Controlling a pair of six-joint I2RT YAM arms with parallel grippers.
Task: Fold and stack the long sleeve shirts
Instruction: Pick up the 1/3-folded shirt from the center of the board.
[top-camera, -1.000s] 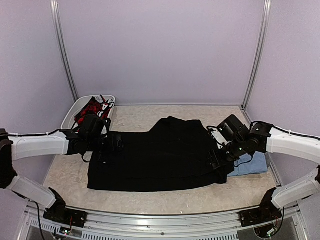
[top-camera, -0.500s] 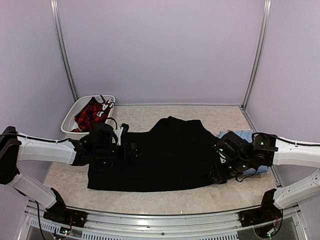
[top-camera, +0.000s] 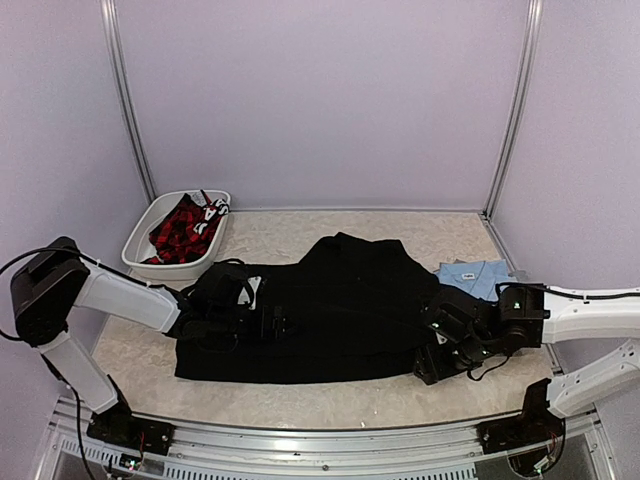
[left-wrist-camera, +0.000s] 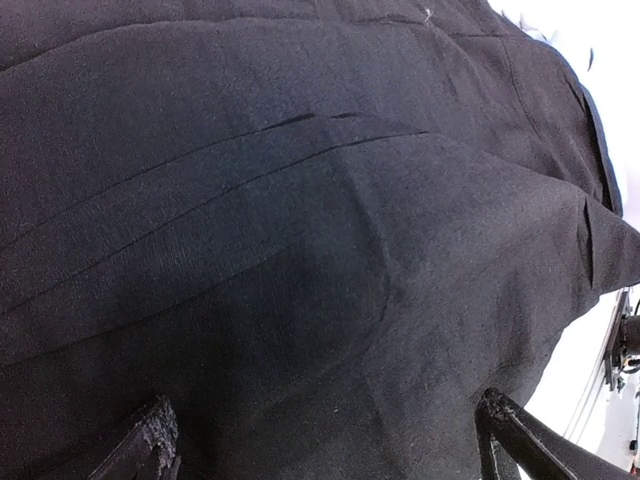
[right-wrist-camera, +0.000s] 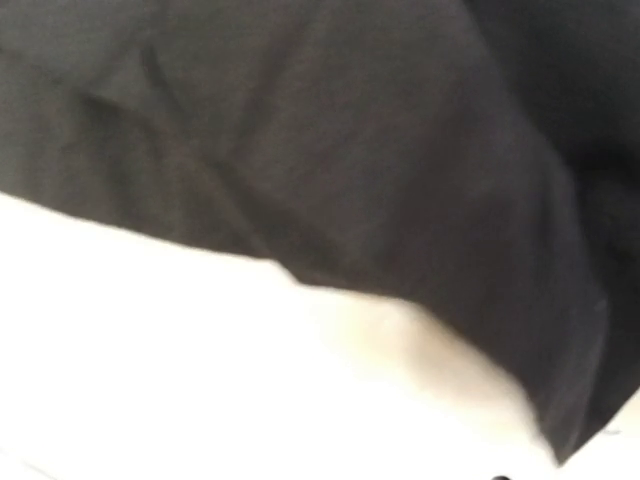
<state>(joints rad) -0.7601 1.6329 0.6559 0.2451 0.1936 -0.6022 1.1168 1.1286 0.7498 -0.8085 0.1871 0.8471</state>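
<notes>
One black shirt (top-camera: 330, 310) lies under the wide left gripper (left-wrist-camera: 322, 408); right gripper (top-camera: 428, 362) at its edge, width unclear.

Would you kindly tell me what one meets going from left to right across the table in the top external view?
White plastic basket holding red-and-black checked cloth → spread-out black long sleeve shirt → light blue collared shirt.
</notes>
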